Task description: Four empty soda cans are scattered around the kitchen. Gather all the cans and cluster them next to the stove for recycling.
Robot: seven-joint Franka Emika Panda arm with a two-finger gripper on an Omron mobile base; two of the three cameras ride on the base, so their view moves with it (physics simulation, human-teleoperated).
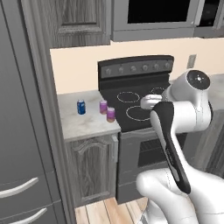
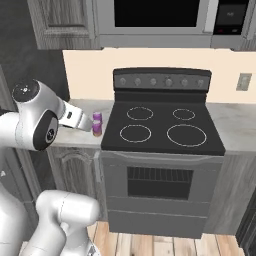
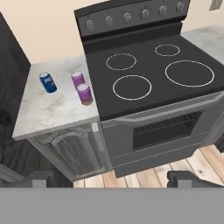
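On the marble counter left of the stove stand three soda cans. Farthest left is the blue can, upright and set a little apart from the others, toward the back of the counter. To its right come the two purple cans: the far purple can and the near purple can, just beside each other and close to the stove's left edge, the near one almost at the black top. From the left base view the same row reads blue can, far purple can, near purple can; from the right base view the arm hides part of the counter and the two purple cans show just past the wrist. Below the counter is a grey wood-grain cabinet door.

Right of the cans, the stove has a smooth black top with four white ring marks, a dark back panel of round knobs, and an oven door with a window below. A pale counter continues on the stove's far right.

High above the floor in front of the stove hangs the gripper, its two dark finger tips spread wide apart with nothing between them, touching none of the cans.
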